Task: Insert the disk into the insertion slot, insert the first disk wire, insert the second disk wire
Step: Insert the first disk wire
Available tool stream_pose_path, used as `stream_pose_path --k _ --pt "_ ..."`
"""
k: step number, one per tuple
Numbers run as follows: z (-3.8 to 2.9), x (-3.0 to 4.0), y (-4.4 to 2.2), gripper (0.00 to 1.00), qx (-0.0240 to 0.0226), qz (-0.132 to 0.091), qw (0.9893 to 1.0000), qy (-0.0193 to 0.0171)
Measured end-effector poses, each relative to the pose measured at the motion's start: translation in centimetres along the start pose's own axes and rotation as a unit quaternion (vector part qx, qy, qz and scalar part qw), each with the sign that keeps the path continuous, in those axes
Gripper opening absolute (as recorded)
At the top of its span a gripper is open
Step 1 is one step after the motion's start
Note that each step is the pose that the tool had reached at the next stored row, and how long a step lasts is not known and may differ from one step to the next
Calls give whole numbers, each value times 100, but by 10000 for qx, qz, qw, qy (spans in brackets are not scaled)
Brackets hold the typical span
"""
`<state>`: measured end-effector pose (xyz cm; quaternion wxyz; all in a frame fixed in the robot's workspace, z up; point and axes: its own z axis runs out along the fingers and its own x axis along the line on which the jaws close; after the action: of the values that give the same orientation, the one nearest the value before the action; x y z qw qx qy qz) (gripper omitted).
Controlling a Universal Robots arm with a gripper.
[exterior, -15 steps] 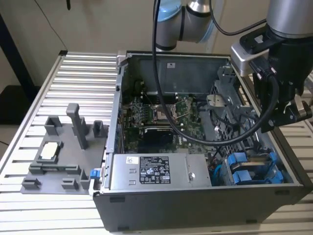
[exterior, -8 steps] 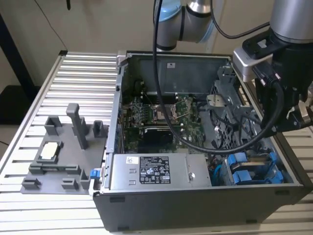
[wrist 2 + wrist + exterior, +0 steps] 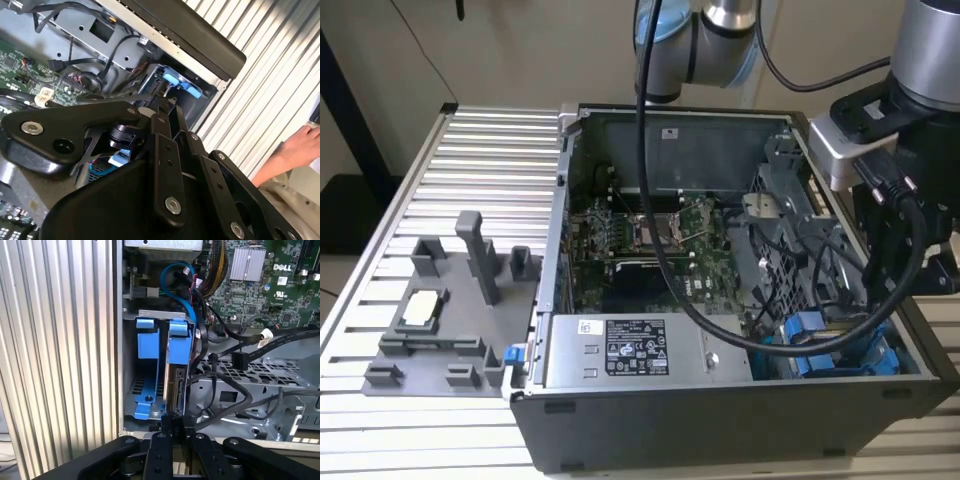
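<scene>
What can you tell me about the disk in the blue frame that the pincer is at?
The disk is seen edge-on in the first wrist view: a thin silver-grey slab clipped in a bright blue plastic carrier. It stands on edge in the insertion slot, beside another blue rail, at the open computer case's corner. The pincer grips a black cable plug at its near end, a black finger on each side.

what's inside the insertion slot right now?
The disk in its blue carrier, edge-on, with the gripper clamped on a black cable plug at its near edge; a blue rail beside it. Black cables run beside the insertion slot, and the disk's seating depth is hidden.
</scene>
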<state>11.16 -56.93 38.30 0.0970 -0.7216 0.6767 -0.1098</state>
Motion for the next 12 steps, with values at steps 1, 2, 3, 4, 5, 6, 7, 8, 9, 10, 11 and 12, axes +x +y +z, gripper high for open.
stream_pose_path --k 1,2,3,4,5,6,7,8,9,10,11,12 --pt "3 16 1 20 -6 2 10000 0" --pt "9 23 5 20 -6 5 10000 0" --pt "16 26 7 20 -6 13 10000 -11" --pt "19 27 7 20 -4 30 10000 -40" --pt "21 27 8 20 -2 54 9999 -86" --pt "22 27 8 20 2 83 9999 -143" --pt "24 27 8 20 6 117 9997 -210" --pt "24 27 9 20 10 151 9995 -274" --pt "24 27 8 20 14 185 9993 -336" --pt "26 27 9 20 17 214 9990 -384" --pt "28 28 9 20 18 236 9989 -416" --pt "31 31 9 20 6 247 9988 -425"
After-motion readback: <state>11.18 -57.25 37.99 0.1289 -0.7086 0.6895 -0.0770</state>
